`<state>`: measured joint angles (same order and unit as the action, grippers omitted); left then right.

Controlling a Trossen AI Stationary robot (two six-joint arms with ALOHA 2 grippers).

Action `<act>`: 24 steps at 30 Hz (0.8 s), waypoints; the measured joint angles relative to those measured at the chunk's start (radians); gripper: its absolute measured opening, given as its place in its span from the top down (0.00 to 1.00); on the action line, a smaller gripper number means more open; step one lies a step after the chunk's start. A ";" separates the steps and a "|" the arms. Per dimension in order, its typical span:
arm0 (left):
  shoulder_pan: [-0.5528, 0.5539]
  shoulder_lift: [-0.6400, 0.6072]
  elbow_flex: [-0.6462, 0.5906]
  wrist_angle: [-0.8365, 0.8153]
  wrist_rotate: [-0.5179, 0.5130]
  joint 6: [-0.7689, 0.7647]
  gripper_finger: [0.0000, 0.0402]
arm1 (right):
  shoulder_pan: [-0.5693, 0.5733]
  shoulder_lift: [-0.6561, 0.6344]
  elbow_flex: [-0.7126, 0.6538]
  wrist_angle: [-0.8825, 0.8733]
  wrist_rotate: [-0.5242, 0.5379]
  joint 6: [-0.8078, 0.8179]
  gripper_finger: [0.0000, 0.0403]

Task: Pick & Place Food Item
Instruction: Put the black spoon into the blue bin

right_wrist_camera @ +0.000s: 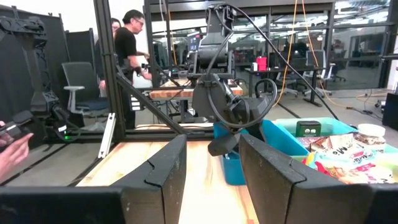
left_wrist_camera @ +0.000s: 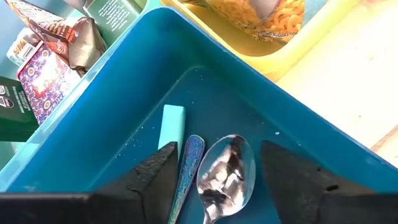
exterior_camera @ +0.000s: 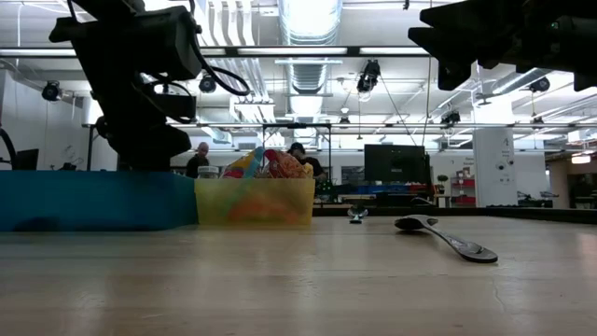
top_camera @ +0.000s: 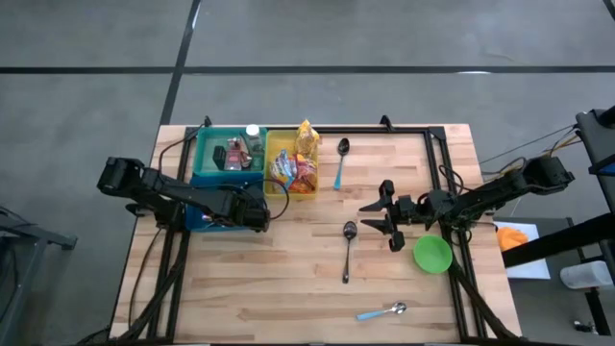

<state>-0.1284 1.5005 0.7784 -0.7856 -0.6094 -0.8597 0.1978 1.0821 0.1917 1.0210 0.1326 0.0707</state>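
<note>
Blue bin (top_camera: 197, 219) at the table's left holds a spoon (left_wrist_camera: 225, 174) between the released fingers of the left gripper (left_wrist_camera: 217, 177), bin walls close around it, while the right gripper (top_camera: 392, 223), parted and empty, hovers well apart near the green bowl (top_camera: 432, 254).

Green bowl (top_camera: 432, 254), people (right_wrist_camera: 127, 46) beyond table.

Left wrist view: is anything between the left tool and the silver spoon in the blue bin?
Nothing visible. The left tool hangs open directly over the silver spoon lying on the floor of the blue plastic bin, fingers either side.
</note>
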 joint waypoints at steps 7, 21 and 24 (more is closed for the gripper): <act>0.000 -0.017 0.015 0.000 -0.001 -0.004 0.37 | 0.000 0.000 0.000 0.000 0.000 -0.002 0.64; -0.001 -0.161 0.075 0.060 -0.002 -0.211 0.37 | 0.000 0.000 0.000 0.000 0.000 0.000 0.64; -0.001 -0.162 0.075 0.065 -0.002 -0.388 0.37 | 0.000 0.000 0.000 0.000 0.000 -0.001 0.64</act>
<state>-0.1295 1.3387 0.8536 -0.7208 -0.6116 -1.2473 0.1978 1.0821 0.1917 1.0210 0.1326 0.0701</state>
